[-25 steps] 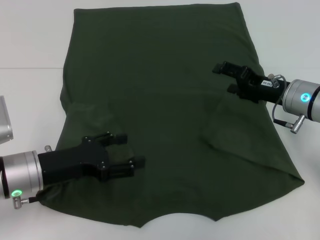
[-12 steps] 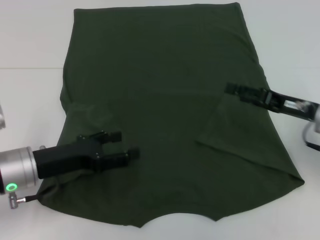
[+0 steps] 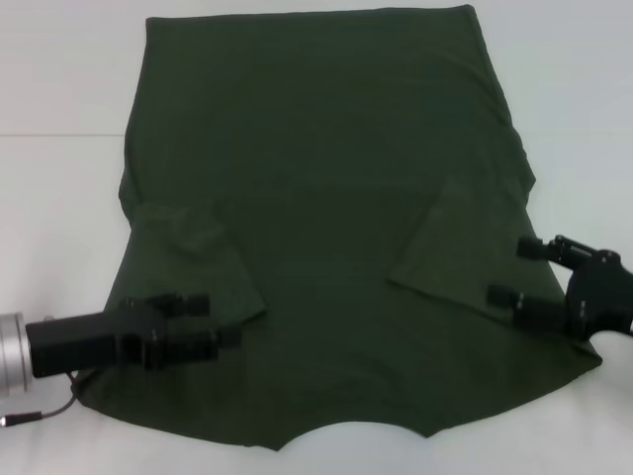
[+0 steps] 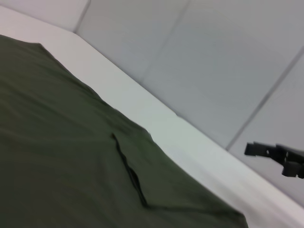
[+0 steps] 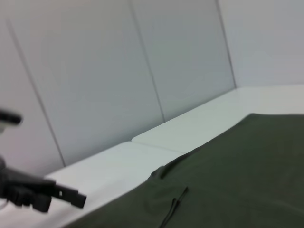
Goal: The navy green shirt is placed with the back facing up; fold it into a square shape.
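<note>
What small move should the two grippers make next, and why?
Probably both should go to the near corners of the navy green shirt. Both sleeves already lie folded inward, and the open left gripper and right gripper hold nothing, near the collar end.

The navy green shirt (image 3: 326, 228) ends above the head view's bottom edge, its collar cut away. The left tool (image 3: 203, 322) covers shirt fabric at lower left; the right tool (image 3: 529, 272) blurs at lower right, its arm cropped.
</note>
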Controlling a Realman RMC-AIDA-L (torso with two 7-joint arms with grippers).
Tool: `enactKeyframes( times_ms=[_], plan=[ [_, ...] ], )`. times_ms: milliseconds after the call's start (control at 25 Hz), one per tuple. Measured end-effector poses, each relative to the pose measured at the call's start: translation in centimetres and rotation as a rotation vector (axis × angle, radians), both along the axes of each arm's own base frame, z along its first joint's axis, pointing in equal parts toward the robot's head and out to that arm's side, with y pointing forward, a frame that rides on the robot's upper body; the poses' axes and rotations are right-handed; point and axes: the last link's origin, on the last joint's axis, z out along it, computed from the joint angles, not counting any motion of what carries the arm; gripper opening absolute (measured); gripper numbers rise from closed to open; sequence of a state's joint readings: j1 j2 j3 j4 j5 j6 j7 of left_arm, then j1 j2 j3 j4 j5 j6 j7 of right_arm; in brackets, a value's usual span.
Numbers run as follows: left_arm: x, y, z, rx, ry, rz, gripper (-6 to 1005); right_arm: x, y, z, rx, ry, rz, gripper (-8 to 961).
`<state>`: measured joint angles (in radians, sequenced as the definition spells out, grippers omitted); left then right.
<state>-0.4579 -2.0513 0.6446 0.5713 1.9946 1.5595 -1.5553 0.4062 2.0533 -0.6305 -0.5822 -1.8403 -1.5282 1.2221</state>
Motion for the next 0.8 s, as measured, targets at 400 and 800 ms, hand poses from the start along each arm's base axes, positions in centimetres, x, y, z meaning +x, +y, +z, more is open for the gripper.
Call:
enactKeyframes(
  times_ms=[400, 800],
  plan=[
    [-1.0, -1.1, -0.8, 0.002, 0.083, -0.062, 887, 1.4, -2.8, -2.4, 0.093, -0.117, 0.133, 917],
    [-0.6, -1.3, 0.6, -0.070, 0.043, 0.030, 887, 1.9, -2.9, -2.7, 0.069, -0.170, 0.150, 917]
  ],
)
